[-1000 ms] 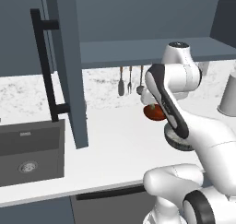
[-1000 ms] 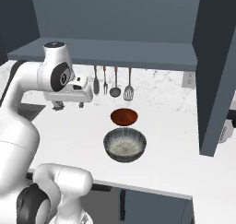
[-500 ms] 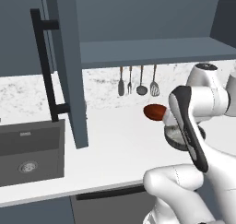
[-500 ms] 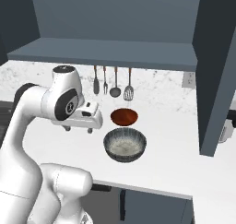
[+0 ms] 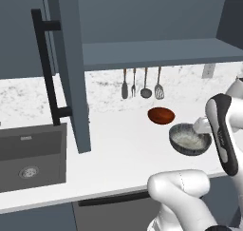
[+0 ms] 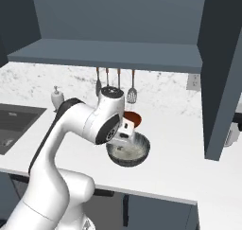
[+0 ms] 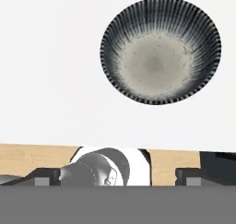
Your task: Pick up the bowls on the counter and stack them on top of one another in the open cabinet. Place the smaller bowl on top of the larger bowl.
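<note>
The larger bowl (image 5: 190,139) (image 6: 127,152) (image 7: 160,57), dark grey with a pale speckled inside, rests on the white counter (image 5: 123,149) near its front edge. The smaller reddish-brown bowl (image 5: 161,115) (image 6: 133,117) lies just behind it, touching nothing; a sliver of it shows at the top of the hand view. My gripper (image 6: 126,133) (image 7: 115,178) hovers over the near rim of the larger bowl, looking down, fingers wide apart and empty. The cabinet stands open, its shelf (image 5: 156,52) (image 6: 104,54) bare above the bowls.
The cabinet door (image 5: 71,68) with its black bar handle (image 5: 45,68) juts out left of the bowls; another door (image 6: 222,73) hangs at the right. Utensils (image 5: 142,82) hang on the backsplash. The sink (image 5: 28,154) is far left, a soap bottle (image 6: 57,97) beside it.
The arm has swung right and down, from up by the utensils to just over the larger bowl. Both bowls have stayed put.
</note>
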Robot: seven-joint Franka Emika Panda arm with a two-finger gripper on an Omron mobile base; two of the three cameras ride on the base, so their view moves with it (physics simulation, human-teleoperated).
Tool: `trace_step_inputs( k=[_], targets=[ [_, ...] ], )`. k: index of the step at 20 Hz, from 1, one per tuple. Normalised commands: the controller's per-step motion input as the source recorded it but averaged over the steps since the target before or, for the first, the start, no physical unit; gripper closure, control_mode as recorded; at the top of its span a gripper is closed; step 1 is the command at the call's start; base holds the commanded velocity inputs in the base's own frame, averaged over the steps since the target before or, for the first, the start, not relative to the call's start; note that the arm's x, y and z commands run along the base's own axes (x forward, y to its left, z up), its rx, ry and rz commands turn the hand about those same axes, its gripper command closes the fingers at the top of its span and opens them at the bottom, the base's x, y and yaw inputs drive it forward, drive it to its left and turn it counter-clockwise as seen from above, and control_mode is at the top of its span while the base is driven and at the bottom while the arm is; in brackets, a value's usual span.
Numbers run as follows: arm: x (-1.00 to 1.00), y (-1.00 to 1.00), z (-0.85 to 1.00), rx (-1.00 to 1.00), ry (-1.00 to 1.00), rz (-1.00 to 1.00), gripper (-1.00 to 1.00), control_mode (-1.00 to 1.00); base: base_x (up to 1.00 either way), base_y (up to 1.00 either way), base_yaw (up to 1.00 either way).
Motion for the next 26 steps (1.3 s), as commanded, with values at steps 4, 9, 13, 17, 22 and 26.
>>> trace_step_inputs(
  k=[4, 9, 13, 17, 22, 26],
  targets=[
    [0.59, -0.34, -0.18, 0.13, 0.0, 0.0, -1.0, -1.0, 0.0, 0.0, 0.0],
    [0.69, -0.23, -0.03, 0.05, 0.0, 0.0, -1.0, -1.0, 0.0, 0.0, 0.0],
    [0.38, -0.54, -0.21, 0.06, 0.02, 0.0, -1.0, -1.0, 0.0, 0.0, 0.0],
    [0.29, -0.39, -0.47, 0.01, 0.08, -0.01, -1.0, -1.0, 0.0, 0.0, 0.0],
    [0.27, -0.05, -0.62, 0.0, 0.13, -0.08, -1.0, -1.0, 0.0, 0.0, 0.0],
    [0.14, -0.3, -0.46, 0.0, 0.04, -0.08, -1.0, -1.0, 0.0, 0.0, 0.0]
  ],
)
